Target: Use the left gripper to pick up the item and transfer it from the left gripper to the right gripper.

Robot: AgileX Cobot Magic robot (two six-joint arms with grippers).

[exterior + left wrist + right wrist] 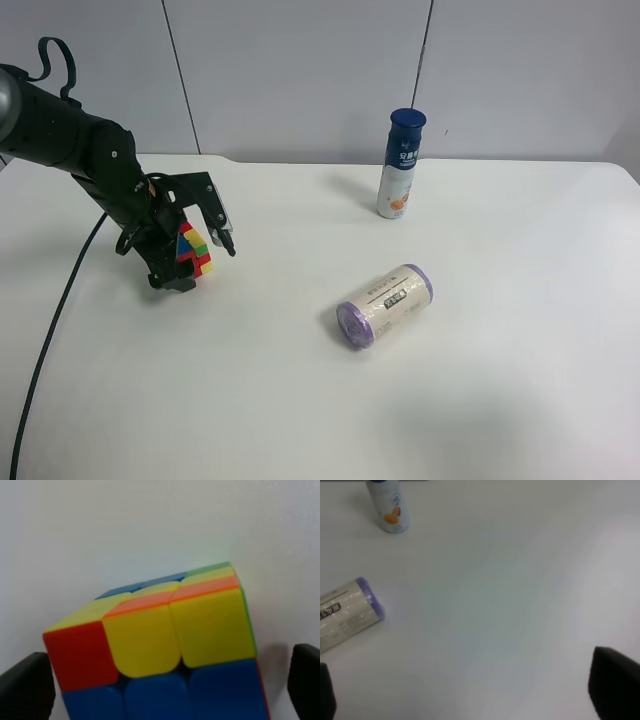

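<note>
The item, a small puzzle cube (193,250) with red, blue, yellow, green and orange squares, sits at the table's left between the fingers of my left gripper (200,262). In the left wrist view the cube (160,645) fills the middle, yellow and red squares above blue ones. One black finger (25,687) is at its edge and a gap shows before the other, so the jaws stand open around it. My right gripper (470,700) is open and empty over bare table, with only its fingertips (615,685) showing. It is out of the exterior high view.
A blue-capped white bottle (402,165) stands at the back centre and also shows in the right wrist view (388,507). A purple-ended cylindrical roll (385,305) lies on its side mid-table, with one end in the right wrist view (345,612). A black cable (50,330) trails from the left arm.
</note>
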